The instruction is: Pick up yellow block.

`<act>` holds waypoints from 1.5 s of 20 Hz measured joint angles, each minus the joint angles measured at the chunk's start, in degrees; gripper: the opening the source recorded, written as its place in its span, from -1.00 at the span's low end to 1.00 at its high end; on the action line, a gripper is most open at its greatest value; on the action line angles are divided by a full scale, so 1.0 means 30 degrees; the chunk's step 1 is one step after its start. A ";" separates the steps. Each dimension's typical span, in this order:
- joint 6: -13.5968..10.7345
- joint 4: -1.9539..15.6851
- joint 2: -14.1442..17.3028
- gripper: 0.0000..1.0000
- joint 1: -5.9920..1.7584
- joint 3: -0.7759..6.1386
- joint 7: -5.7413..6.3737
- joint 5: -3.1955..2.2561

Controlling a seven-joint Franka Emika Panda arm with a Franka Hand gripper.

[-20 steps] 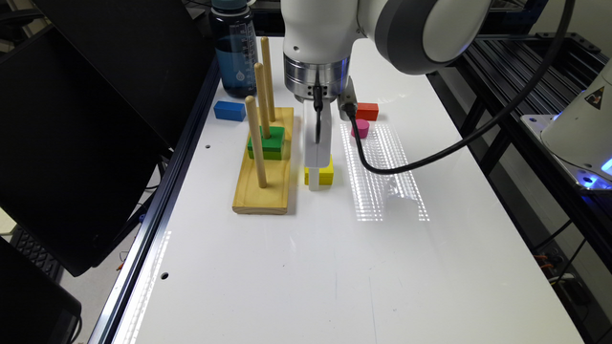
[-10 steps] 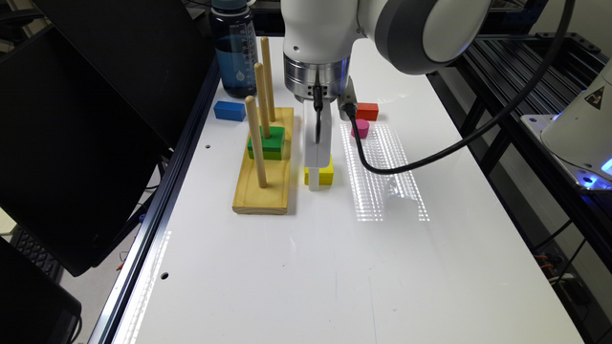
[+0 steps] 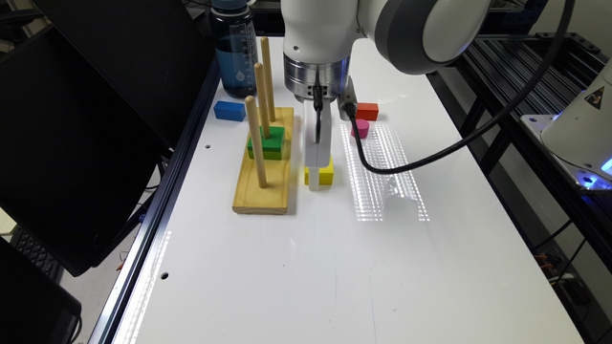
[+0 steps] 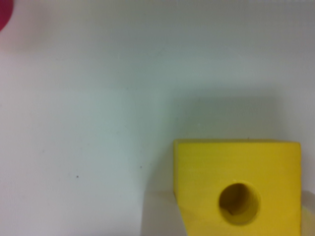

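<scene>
White table (image 3: 306, 267) carries everything; the arm (image 3: 382, 28) reaches down over its middle. A pegboard (image 3: 263, 186) holds a green block (image 3: 268, 142), and a bottle (image 3: 235, 57) stands behind, its markings too small to read. The yellow block (image 3: 326, 175) sits just beside the pegboard, on the exterior view's right, still on the table. The gripper (image 3: 315, 179) is down at it; it is closing or already clamped. Reaching looks done; lifting is left.
</scene>
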 joint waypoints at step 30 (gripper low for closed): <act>-0.5737 0.0165 -0.6232 -1.00 -0.0791 0.1459 -0.1430 0.2720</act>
